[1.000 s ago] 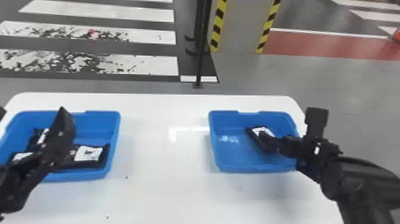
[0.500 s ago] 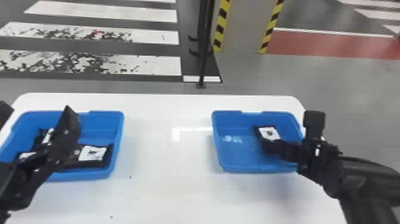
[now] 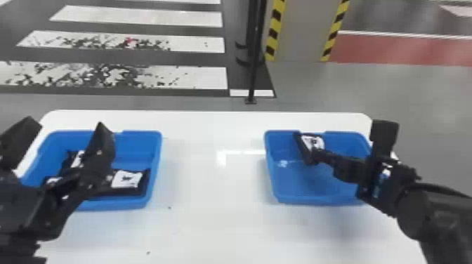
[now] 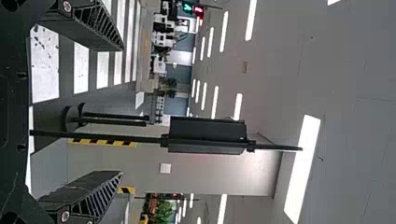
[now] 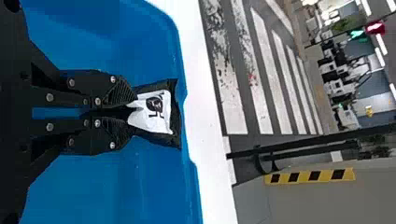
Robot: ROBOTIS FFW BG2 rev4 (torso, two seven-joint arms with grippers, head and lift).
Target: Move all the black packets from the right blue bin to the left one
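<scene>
- Right end effector [image 5: 132, 112]: I have it clenched on one end of the black packet [image 5: 164, 114], presumably to leave the rest unobstructed for lifting.
- Packet location: within the right blue bin [image 3: 316, 201], near its far wall. Contact with the bin floor: I cannot tell.
- Left end effector [image 4: 122, 111]: I hold it empty, fingers parted, by the left blue bin [image 3: 157, 165], likely idle because one arm suffices.
- Delivered packets [image 3: 128, 180]: lying in the left bin, the specified destination.

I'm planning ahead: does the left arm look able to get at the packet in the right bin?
Probably not: the right gripper is shut on that packet, and the left gripper is by the left bin.
</scene>
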